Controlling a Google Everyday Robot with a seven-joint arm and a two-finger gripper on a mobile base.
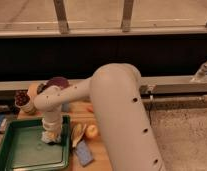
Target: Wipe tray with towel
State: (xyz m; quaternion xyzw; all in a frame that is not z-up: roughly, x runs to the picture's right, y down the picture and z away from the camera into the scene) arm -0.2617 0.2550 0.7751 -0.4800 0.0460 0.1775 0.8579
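Tray [19, 150], green and shallow, is set at the near left of the wooden worktop [99, 150]. A pale towel [49, 137] is seen bunched on its floor near the far right corner, directly beneath the pincer [51, 130], which is pointed down from the white arm [117, 110]. Whether the pincer is clenched on the towel cannot be told. Just beside the tray's right rim, a yellow peel-like item [77, 134], a round orange fruit [92, 131] and a blue packet [83, 153] are laid.
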